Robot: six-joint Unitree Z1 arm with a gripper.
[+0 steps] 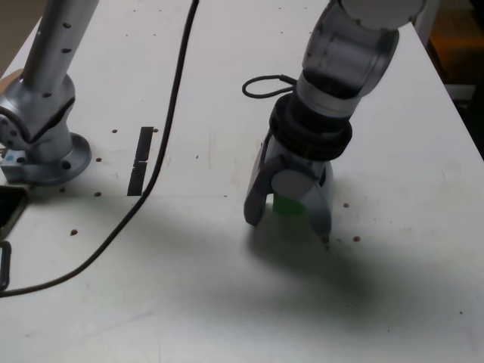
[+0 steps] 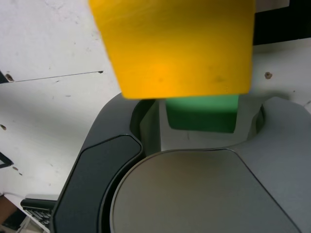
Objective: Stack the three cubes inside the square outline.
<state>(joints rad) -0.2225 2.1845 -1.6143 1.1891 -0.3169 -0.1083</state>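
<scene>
Right, sweeping across the exterior view from its left: my own base (image 1: 47,147) is well off from the green cube (image 1: 287,206), then come the short tape strips (image 1: 141,160) and the black cable (image 1: 162,151), both a good way to the exterior view's left of the green cube. No square outline shows around the green cube in this view, so I can't say whether it sits inside. The red one isn't in sight either.

Now the gripper (image 1: 287,219): it's down low on the table (image 1: 227,302), one jaw on either side of the green cube. From the wrist the yellow cube (image 2: 180,43) fills the view, right against the green cube (image 2: 201,114). Jaws stand partway apart, merely straddling the green cube.

My read: this is green going onto yellow. To do it well, I'd line up the jaws square with the green cube, then close them gently and evenly so neither one drags the green cube sideways, and lift straight up.
</scene>
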